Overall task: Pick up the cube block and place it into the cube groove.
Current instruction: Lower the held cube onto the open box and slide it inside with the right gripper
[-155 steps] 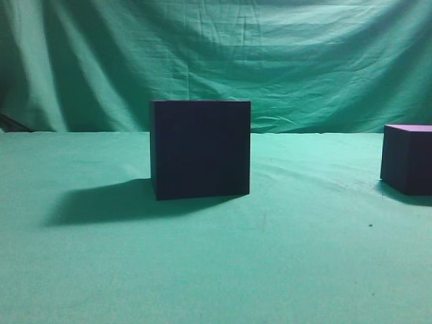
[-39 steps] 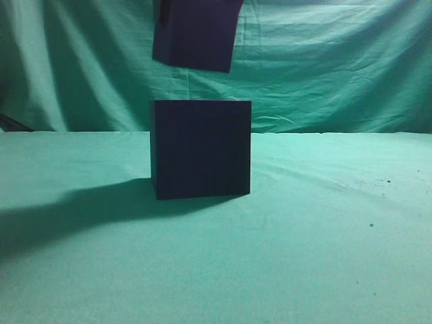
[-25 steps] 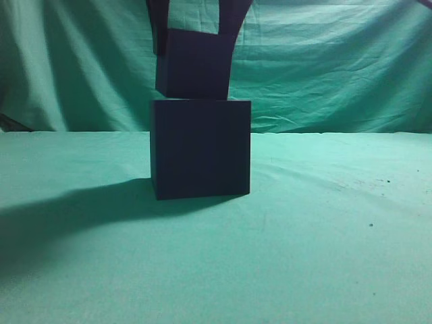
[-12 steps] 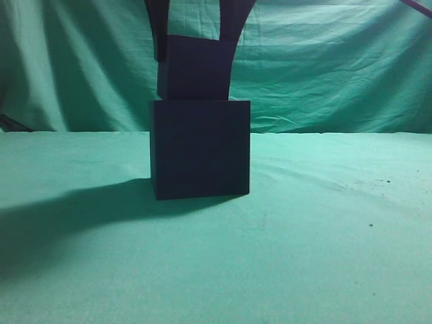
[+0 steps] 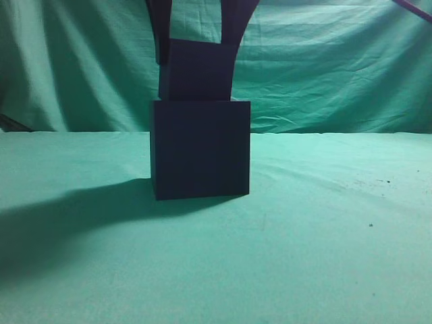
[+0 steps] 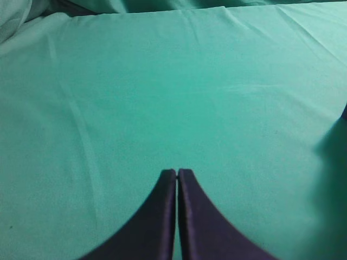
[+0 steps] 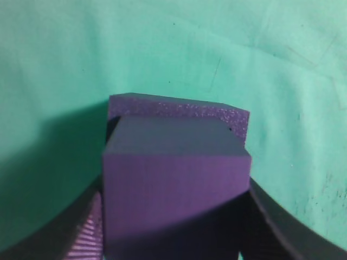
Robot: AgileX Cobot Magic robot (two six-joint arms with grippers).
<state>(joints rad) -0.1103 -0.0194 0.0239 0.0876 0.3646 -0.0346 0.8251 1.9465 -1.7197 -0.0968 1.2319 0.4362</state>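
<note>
Lowered since before, cube block (image 5: 196,69), clamped in right end effector (image 7: 173,216), meets the cube groove (image 7: 179,111) rim; left end effector (image 6: 177,174) together.

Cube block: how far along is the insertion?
Done: pick-up and carry. The right gripper holds the cube block directly over the box. In hand: lowering; the block's bottom sits at the box's top edge, and the wrist view shows it covering most of the groove. Left: seat it fully, then release. The left gripper is shut and idle.
</note>
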